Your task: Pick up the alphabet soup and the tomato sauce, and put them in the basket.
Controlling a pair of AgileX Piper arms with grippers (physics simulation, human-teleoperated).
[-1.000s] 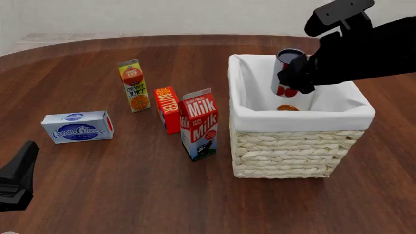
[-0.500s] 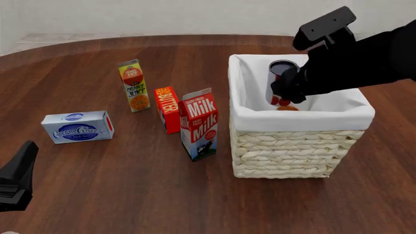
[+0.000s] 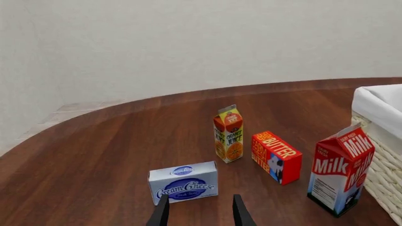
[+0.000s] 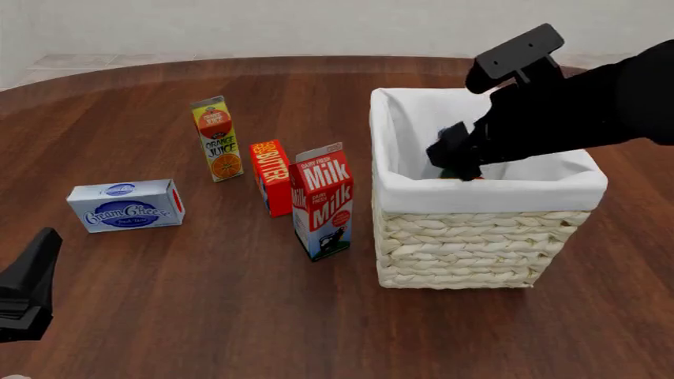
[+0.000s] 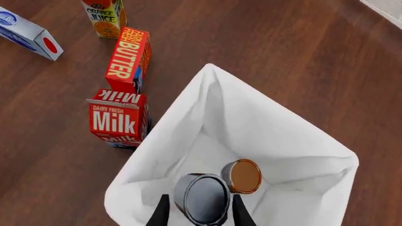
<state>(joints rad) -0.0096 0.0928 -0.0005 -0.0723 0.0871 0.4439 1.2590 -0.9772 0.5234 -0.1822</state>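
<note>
- Nearest, the left end effector [image 3: 199, 212] hovers low over the bench [image 4: 211, 316], fingers apart, holding nothing.
- The cream cheese box [image 4: 126, 204] lies just ahead.
- Farther, the right end effector [image 5: 199, 209], down inside the basket [image 4: 479, 241], has let go of the tomato sauce [image 5: 202, 197].
- The alphabet soup [image 5: 241, 176] rests just beside it.

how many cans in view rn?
2, both inside the basket: one dark-topped can between the right gripper fingers, one brown-topped can beside it. Front view hides them; none elsewhere.
</note>
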